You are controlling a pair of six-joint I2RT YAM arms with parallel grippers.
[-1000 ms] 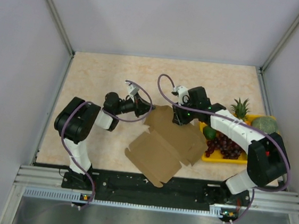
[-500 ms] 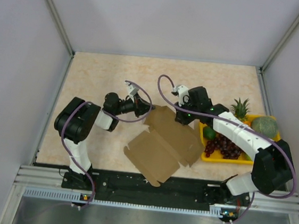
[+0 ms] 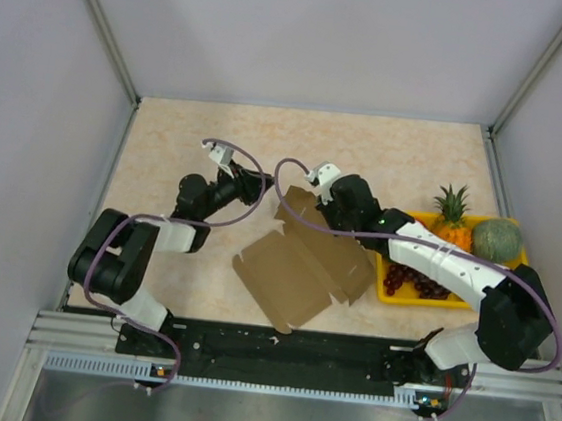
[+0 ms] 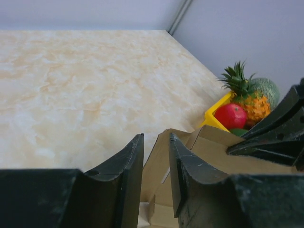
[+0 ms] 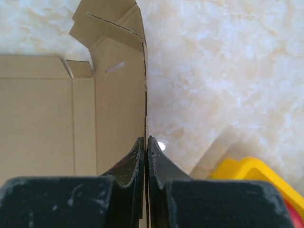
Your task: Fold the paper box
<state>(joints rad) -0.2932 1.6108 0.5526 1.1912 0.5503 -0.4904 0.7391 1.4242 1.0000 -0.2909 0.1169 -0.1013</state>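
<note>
The paper box [image 3: 301, 263] is a flat brown die-cut sheet in the middle of the table, its far flap [image 3: 297, 207] tilted up. My right gripper [image 3: 321, 213] is shut on the box's far edge. In the right wrist view the fingers [image 5: 146, 138] pinch the thin upright cardboard wall [image 5: 118, 95]. My left gripper [image 3: 257, 182] hangs just left of the raised flap, apart from it. In the left wrist view it [image 4: 156, 135] stands open with nothing between its fingers, and the box corner [image 4: 213, 152] lies beyond them.
A yellow tray [image 3: 452, 301] at the right holds a pineapple [image 3: 450, 206], a melon [image 3: 499, 239] and grapes [image 3: 420, 275], close behind the right arm. The left wrist view shows the tray [image 4: 216, 116] and a red apple [image 4: 230, 116].
My left gripper has opened, let go of the box and drawn back to the left. My right gripper has shut on the far edge but hardly shifted.
</note>
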